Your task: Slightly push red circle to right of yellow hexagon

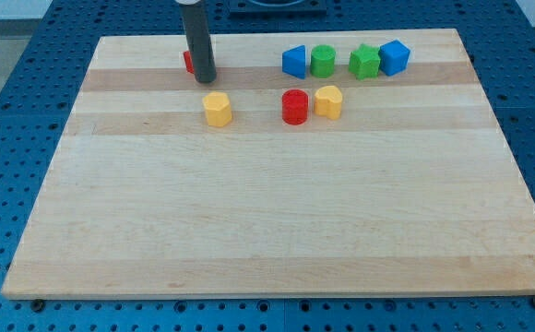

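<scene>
Contact is advised on the right flank of the light, rigid, slide-prone red circle [294,106]; no gripper is fitted, only my tip [205,77].

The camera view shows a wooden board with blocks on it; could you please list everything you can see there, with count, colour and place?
Wooden board: one, light wood, fills most of the view, lying on a blue perforated table.
Yellow hexagon block: one, yellow, upper middle-left of the board.
Red circle block: one, red, right of the hexagon, with a gap between them.
Yellow heart-like block: one, yellow, close against the red circle's right side.
Blue triangular block: one, blue, top row.
Green round block: one, green, top row.
Green star-like block: one, green, top row.
Blue cube-like block: one, blue, top row's right end.
Small red block: one, red, mostly hidden behind the rod.
My tip: one dark rod, above the hexagon.
</scene>
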You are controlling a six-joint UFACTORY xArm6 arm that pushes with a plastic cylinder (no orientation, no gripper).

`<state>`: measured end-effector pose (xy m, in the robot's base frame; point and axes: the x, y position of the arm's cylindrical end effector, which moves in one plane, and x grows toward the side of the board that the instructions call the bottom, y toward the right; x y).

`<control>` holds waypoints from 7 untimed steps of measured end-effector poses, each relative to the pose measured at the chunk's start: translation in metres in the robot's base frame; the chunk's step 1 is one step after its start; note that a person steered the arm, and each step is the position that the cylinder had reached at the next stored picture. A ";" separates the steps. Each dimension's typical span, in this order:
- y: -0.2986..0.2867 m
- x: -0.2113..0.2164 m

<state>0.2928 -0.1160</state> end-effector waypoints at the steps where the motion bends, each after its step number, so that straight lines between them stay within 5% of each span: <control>1: 0.039 0.013; 4: 0.108 0.121; 6: 0.176 0.096; 7: 0.142 0.091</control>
<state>0.3841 0.0260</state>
